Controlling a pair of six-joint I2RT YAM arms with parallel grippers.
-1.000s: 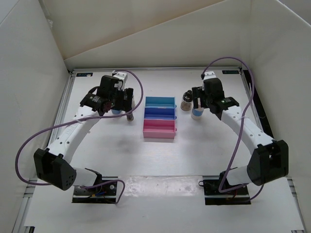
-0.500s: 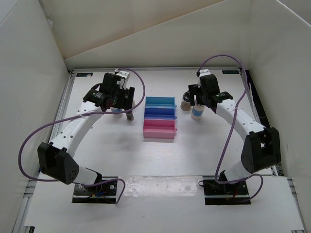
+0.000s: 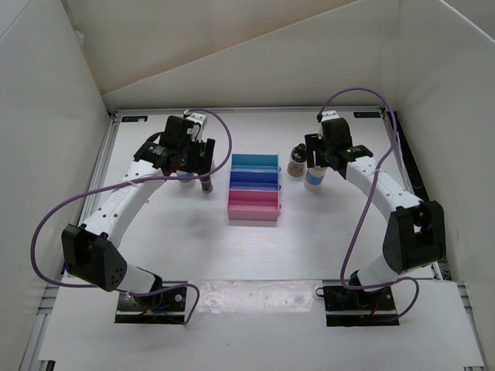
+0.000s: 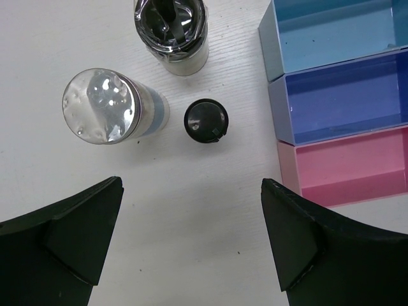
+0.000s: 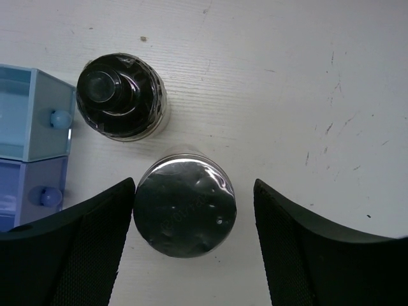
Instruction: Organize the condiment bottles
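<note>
Left of the rack stand three condiment bottles: a silver-topped white-blue one [image 4: 102, 105], a small black-capped one [image 4: 205, 121] and a larger black-capped one [image 4: 171, 29]. My left gripper [image 4: 191, 185] hovers above the bare table just short of them, open and holding nothing. Right of the rack, my right gripper [image 5: 194, 191] straddles another silver-topped bottle [image 5: 185, 213]. Its left finger [image 5: 95, 229] is at the bottle's edge and a gap shows at its right finger [image 5: 299, 236]. A black-capped brownish bottle [image 5: 121, 95] stands just beyond. In the top view both grippers [image 3: 193, 161] [image 3: 315, 158] sit either side of the rack.
The stepped rack [image 3: 254, 188] lies mid-table, with light blue, dark blue and pink compartments from back to front, all open at the top [image 4: 344, 95]. Its end shows at the left of the right wrist view [image 5: 25, 121]. White walls close in the table on three sides.
The right arm's elbow has swung inward and its gripper has settled over the silver-topped bottle, jaws narrowing. The left arm has shifted slightly, its gripper staying wide open.
</note>
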